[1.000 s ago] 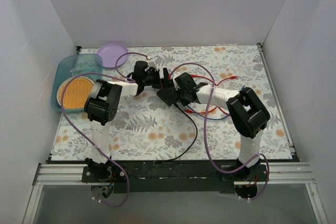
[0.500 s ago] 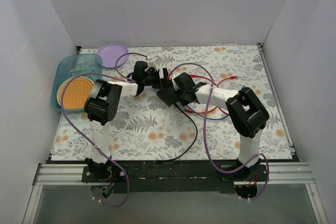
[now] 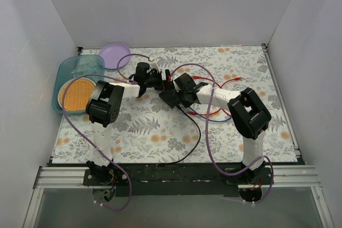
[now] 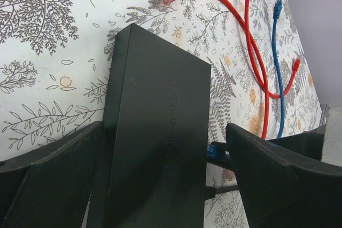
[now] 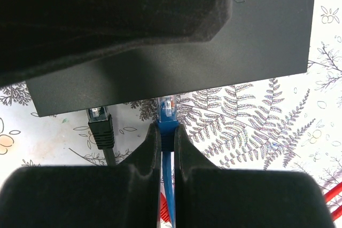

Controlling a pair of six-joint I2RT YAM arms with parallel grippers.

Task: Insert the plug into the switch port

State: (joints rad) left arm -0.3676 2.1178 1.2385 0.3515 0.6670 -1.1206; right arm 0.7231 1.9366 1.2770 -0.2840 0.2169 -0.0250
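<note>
The switch is a flat black box on the floral cloth, mid-table. In the left wrist view the switch lies between my left gripper's open fingers; the left finger touches its side, the right finger stands apart. My right gripper is shut on a blue plug. The plug's clear tip is at the switch's near edge, still showing. A black plug sits in the port beside it. In the top view the two grippers, left and right, meet at the switch.
Red cables and a blue cable loop on the cloth right of the switch. A black cable runs toward the near edge. A purple plate and a teal tray holding an orange disc sit far left.
My right gripper with the blue plug has edged left, toward the switch. The left arm and the switch have stayed almost still.
</note>
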